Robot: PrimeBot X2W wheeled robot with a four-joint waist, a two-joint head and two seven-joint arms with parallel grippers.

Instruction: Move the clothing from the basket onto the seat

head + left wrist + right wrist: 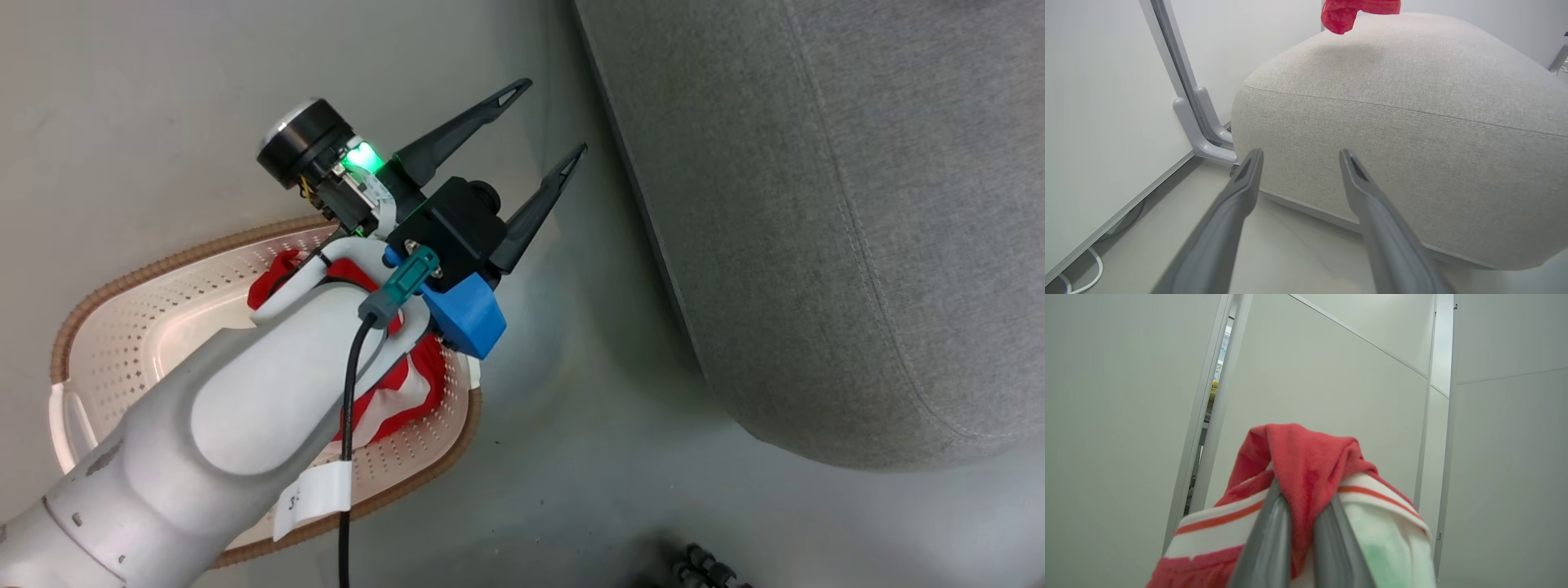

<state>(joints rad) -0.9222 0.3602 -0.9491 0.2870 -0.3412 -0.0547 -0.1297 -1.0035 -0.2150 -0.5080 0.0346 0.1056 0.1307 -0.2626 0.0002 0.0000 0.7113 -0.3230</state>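
The right gripper (1304,494) is pinching a bunched fold of a red garment (1298,453) with white stripes, jaws shut on it. In the left wrist view what looks like that cloth is dangling at 12 o'clock over the far top of the seat (1392,122); whether it is touching I cannot tell. So the drop-off seems to be in hand: next, that gripper needs lowering and opening over the seat. The left gripper (552,117) is hanging wide open and empty just past the basket (122,343), fingers pointing toward 2 o'clock. A second garment (408,392), crumpled red and white, is lying in the basket, awaiting its pick.
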